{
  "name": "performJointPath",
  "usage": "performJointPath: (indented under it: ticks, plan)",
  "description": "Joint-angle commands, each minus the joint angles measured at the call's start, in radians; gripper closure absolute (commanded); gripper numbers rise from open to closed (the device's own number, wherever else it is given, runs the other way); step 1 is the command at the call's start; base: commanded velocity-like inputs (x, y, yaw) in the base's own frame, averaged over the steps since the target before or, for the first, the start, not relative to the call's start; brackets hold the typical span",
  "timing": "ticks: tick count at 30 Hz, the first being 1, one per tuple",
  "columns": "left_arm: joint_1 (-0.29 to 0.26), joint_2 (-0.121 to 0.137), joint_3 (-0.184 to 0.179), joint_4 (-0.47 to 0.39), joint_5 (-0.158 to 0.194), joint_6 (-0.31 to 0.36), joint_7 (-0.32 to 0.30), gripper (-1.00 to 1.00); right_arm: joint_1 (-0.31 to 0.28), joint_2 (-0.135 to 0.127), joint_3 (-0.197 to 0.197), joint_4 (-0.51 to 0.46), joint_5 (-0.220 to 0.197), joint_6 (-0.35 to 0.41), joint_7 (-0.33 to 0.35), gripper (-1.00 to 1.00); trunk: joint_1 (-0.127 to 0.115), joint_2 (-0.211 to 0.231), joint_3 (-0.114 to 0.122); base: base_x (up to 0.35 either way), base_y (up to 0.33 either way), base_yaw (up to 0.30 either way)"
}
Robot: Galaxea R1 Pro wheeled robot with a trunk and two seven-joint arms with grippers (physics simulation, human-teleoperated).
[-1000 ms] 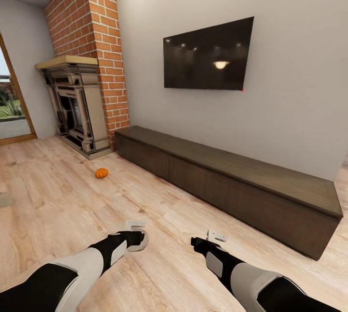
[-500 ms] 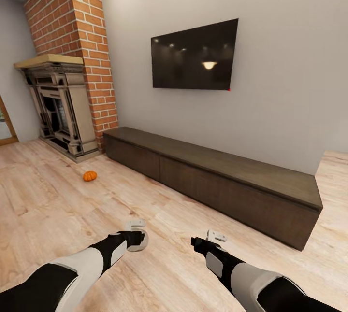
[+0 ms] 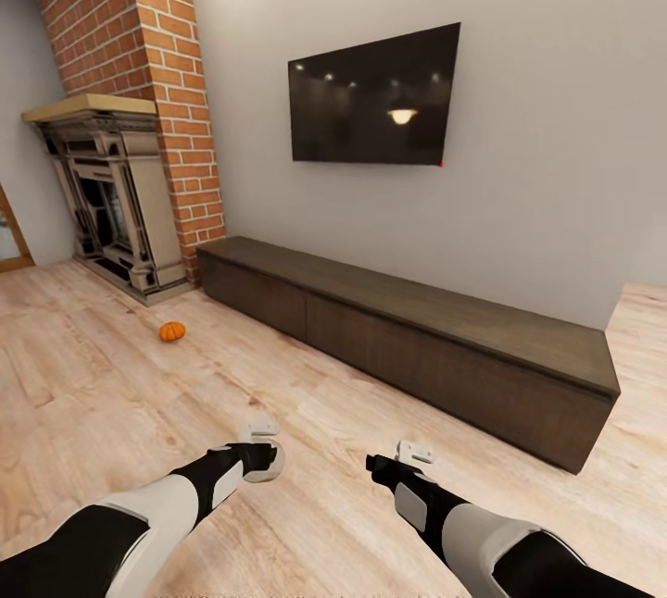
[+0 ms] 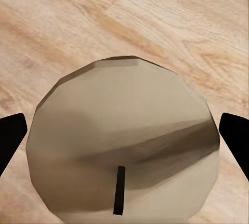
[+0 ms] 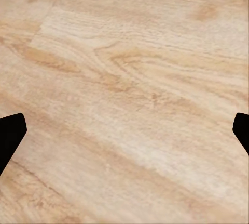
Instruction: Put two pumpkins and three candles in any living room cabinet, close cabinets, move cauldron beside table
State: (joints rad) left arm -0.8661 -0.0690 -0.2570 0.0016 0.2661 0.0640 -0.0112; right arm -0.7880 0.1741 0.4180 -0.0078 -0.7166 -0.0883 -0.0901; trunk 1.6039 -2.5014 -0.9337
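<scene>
With the off-white faceted pillar candle clamped in the left claw and the right claw spread empty, the view has swung toward the long dark brown wooden cabinet, its drawers all shut, probably lining up the drop-off.

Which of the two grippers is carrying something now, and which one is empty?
The left gripper is carrying: a candle, with its wick visible, sits between its fingers. The right gripper is open, with bare wooden floor between its fingers.
</scene>
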Motion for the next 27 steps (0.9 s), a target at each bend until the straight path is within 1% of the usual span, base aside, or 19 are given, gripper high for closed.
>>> performJointPath:
  ticks: [1,8,23,27]
  plan:
    - [-0.001,0.0,-0.008,0.0,0.011,0.003,-0.001,1.0,0.0,0.0,0.008,0.0,-0.008,-0.002,-0.003,-1.0,0.0,0.0,-0.003,0.0,0.0,0.0]
    - [-0.001,0.0,-0.008,0.0,0.01,0.003,-0.001,1.0,0.0,0.0,0.008,0.0,-0.008,-0.004,-0.003,-1.0,0.0,0.0,-0.006,0.0,0.0,-0.026]
    - [-0.001,0.0,-0.008,0.0,0.01,0.003,-0.001,1.0,0.0,0.0,0.008,0.0,-0.009,-0.003,-0.002,-1.0,0.0,0.0,-0.004,0.0,0.0,-0.279]
    - [-0.001,0.0,-0.008,0.0,0.01,0.003,-0.001,1.0,0.0,0.0,0.009,0.0,-0.008,-0.002,-0.002,-1.0,0.0,0.0,-0.004,0.0,0.0,-0.078]
